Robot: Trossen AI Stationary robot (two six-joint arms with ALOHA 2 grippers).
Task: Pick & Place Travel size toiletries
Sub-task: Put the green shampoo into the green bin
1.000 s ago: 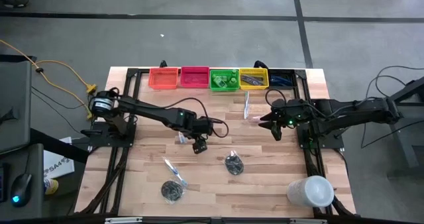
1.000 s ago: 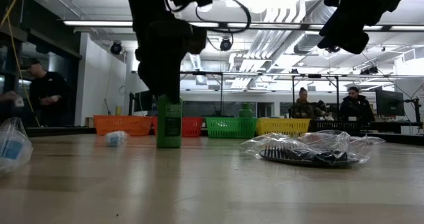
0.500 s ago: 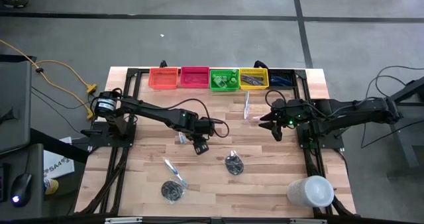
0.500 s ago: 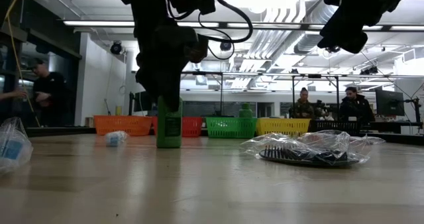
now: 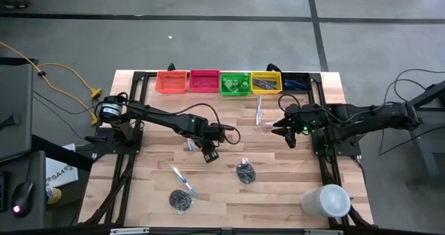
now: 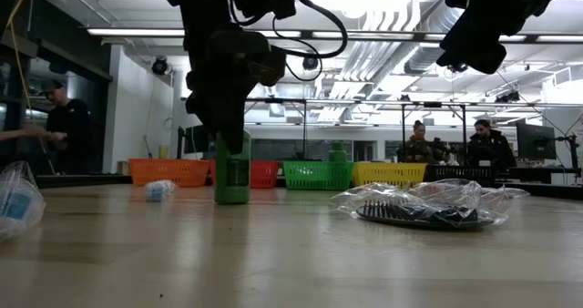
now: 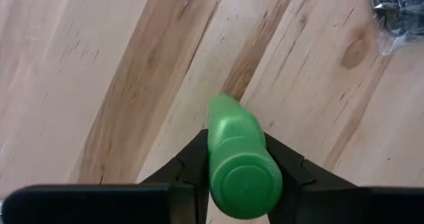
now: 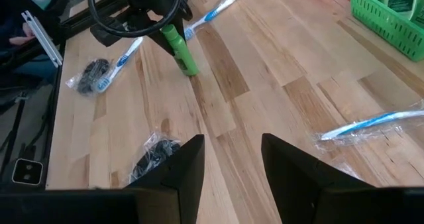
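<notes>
A stubby green bottle (image 6: 233,176) stands upright on its base on the wooden table (image 5: 278,193), left of the middle. My left gripper (image 7: 242,151) comes down over it and is shut on its upper part; it also shows in the high view (image 5: 203,149). Beyond the green bottle (image 8: 180,52) lies a wrapped toothbrush (image 8: 211,13). My right gripper (image 8: 232,164) hangs open and empty over the table's right side (image 5: 287,128), near another wrapped toothbrush (image 5: 259,110). My left gripper pinches the green bottle just below its round cap (image 7: 220,151), one finger (image 7: 192,163) on each side. The fingers come steeply from above. The bottle stands upright with its base on the table (image 6: 232,199).
Orange (image 5: 172,81), pink (image 5: 204,80), green (image 5: 235,83), yellow (image 5: 266,83) and black (image 5: 295,82) bins line the far edge. Two dark bundles (image 5: 245,171) (image 5: 181,200) and a toothbrush (image 5: 179,175) lie nearer. A large white cylinder (image 5: 325,200) lies at the near right corner.
In the low view my left gripper's fingers have drawn in around the green bottle's top, and the hand has rolled a little. The bottle has stayed upright in the same spot.
</notes>
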